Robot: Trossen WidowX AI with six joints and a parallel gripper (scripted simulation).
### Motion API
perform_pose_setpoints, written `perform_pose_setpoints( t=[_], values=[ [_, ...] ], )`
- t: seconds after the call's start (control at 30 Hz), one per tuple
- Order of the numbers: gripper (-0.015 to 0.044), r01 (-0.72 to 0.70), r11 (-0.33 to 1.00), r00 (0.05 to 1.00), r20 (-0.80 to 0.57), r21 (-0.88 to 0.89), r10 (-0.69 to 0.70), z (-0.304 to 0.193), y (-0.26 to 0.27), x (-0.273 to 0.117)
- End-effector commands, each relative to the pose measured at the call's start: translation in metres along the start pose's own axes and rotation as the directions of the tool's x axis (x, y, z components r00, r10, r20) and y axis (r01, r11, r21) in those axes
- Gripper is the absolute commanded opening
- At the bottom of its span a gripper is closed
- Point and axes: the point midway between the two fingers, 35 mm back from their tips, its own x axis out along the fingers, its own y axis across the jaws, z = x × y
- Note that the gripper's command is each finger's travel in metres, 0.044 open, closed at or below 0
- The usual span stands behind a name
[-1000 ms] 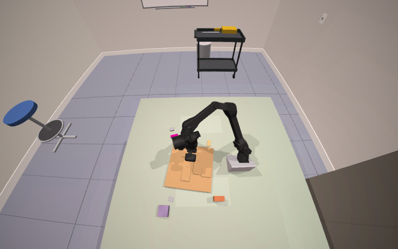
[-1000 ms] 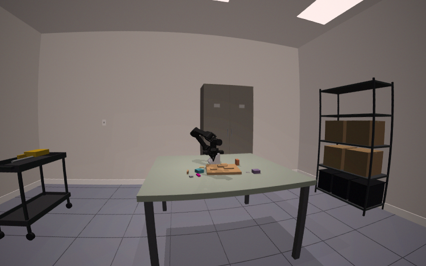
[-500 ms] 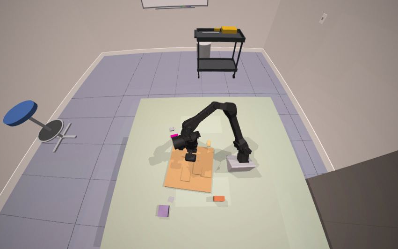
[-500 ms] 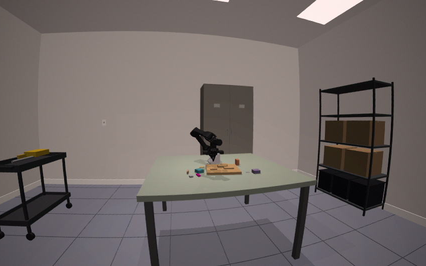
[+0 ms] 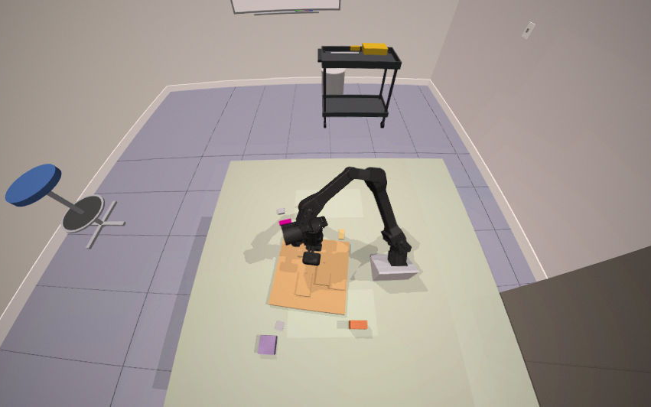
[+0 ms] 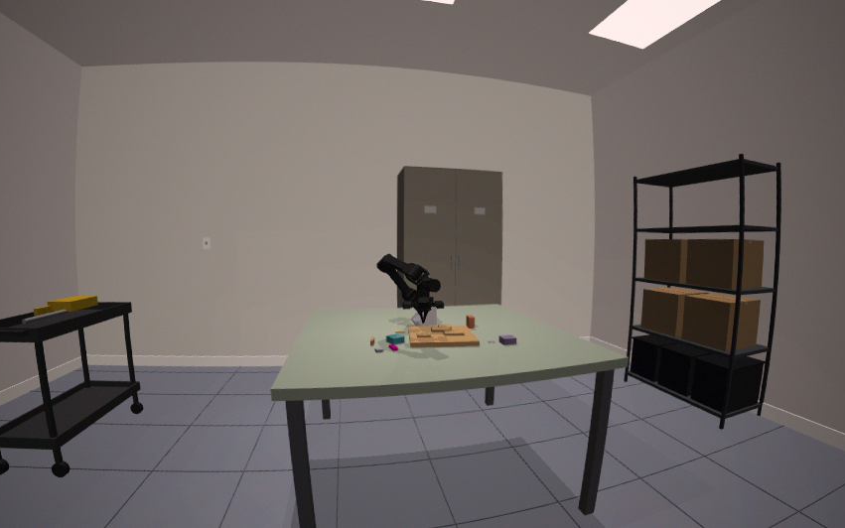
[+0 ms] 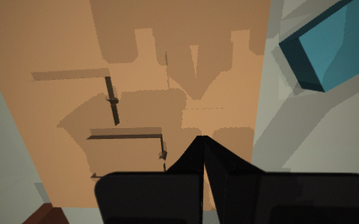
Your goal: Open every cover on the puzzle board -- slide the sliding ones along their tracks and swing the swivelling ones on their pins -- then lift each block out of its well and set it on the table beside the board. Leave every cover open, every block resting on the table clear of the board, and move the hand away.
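The orange-tan puzzle board (image 5: 282,297) (image 6: 472,341) (image 7: 65,25) lies on the table. Several flat covers of its colour sit on it, one long cover (image 5: 303,284) and another cover (image 5: 322,276) among them. My gripper (image 6: 423,321) (image 7: 201,141) is shut and empty, pointing down above the board on the side of the teal block (image 6: 394,338) (image 7: 334,50). The wrist view shows cover edges left of the fingertips and thin seams ahead of them. The arm's shadow darkens this part. No open well can be made out. In the top view the hand hides part of the board and the teal block.
Around the board lie a magenta block (image 5: 284,222) (image 6: 392,347), a purple block (image 5: 267,344) (image 6: 507,339), an orange block (image 5: 357,324) (image 6: 470,321), a yellow piece (image 5: 341,233), a small orange piece (image 6: 371,340) and two small grey pieces (image 5: 280,210) (image 5: 278,325).
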Motion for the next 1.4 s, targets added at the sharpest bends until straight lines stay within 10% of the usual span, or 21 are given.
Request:
perform_pose_setpoints(
  t=[0.0, 1.37],
  values=[
    [0.0000, 0.004, 1.000, 1.000, -0.001, -0.005, -0.004, 0.000, -0.001, 0.005],
    [0.0000, 0.007, 1.000, 1.000, -0.001, -0.004, -0.007, -0.001, -0.002, 0.044]
  ],
)
